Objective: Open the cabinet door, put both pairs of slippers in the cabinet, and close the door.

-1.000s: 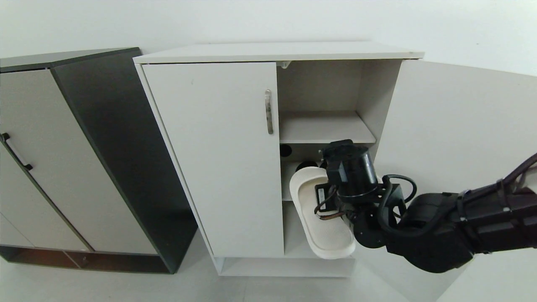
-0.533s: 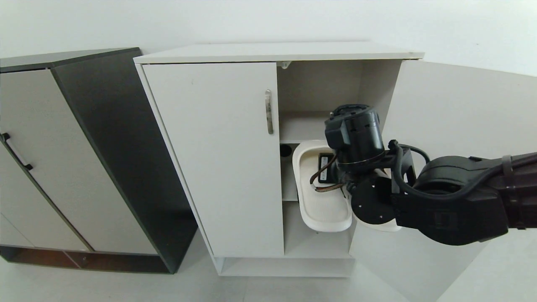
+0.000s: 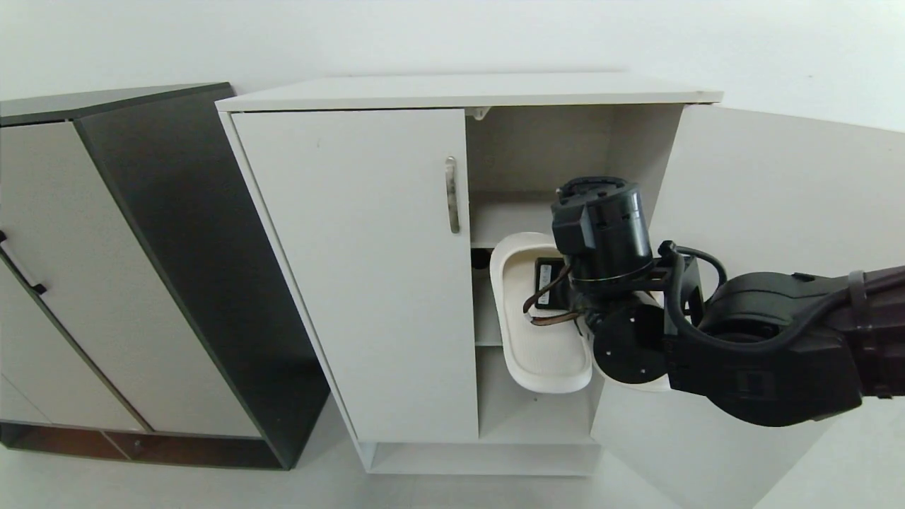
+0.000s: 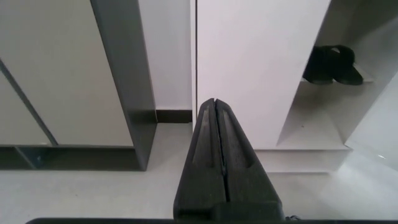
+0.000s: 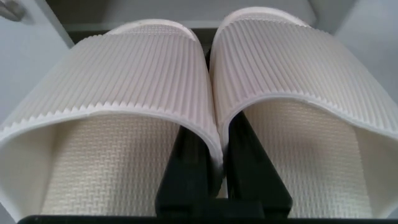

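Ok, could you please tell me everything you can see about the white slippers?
The white slippers are a cream pair, apparently soft foam or rubber, with ribbed straps and patterned footbeds. They lie side by side, inner edges pressed together and pinched by the right gripper, which holds them aloft. In the head view they hang tilted at the open right half of the cabinet, heel ends lowest; whether they touch anything inside cannot be judged.

Closed left door (image 3: 353,283) blocks that half, right half open, white slippers (image 3: 546,353) crowding the gap, black slippers (image 4: 333,64) sitting inside
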Controlling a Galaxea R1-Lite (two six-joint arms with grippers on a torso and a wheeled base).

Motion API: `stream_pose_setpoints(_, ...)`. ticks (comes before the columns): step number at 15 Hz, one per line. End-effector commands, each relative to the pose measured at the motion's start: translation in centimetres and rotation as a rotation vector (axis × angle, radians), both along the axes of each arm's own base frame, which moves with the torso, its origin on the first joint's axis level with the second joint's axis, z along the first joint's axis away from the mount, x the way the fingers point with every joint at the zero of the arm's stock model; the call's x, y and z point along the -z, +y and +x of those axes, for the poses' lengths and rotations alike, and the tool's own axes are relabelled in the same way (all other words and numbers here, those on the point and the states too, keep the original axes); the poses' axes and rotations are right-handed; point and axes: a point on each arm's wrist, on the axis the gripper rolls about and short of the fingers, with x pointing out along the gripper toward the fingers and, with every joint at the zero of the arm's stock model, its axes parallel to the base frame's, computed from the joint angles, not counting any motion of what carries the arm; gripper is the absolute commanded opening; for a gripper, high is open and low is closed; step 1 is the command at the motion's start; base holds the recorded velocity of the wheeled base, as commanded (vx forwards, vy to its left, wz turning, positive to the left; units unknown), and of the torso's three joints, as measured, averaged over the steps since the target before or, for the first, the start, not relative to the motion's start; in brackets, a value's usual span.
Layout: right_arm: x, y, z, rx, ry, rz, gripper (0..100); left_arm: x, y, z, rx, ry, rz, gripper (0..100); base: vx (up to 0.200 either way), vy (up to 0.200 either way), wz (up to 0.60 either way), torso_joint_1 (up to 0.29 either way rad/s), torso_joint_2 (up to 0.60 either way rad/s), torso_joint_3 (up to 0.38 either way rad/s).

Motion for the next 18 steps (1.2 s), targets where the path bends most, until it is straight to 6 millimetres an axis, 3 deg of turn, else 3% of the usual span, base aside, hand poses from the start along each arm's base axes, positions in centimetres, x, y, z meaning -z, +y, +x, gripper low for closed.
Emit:
stream_pose_setpoints(1, 0.0, 0.0, 0.0, 0.001, 0.000, 0.001, 0, 0.0, 0.0, 0.0, -0.001, 0.000, -0.001, 0, 0.200, 0.000, 0.00, 0.002, 0.00, -0.002)
stream_pose_setpoints(10, 0.2, 0.0, 0.1, -0.006, 0.005, 0.004, 0, 0.0, 0.0, 0.0, 0.002, 0.000, 0.002, 0, 0.200, 0.000, 0.00, 0.003, 0.00, 0.002)
stream_pose_setpoints(13, 0.8, 0.1, 0.5, -0.025, -0.034, 0.033, 0, 0.0, 0.0, 0.0, 0.004, 0.000, 0.003, 0, 0.000, 0.000, 0.00, 0.000, 0.00, 0.000)
stream_pose_setpoints(18, 2.7, 0.1, 3.8, -0.060, -0.025, -0.040, 0, 0.0, 0.0, 0.0, 0.004, 0.000, 0.002, 0, 0.000, 0.000, 0.00, 0.000, 0.00, 0.000)
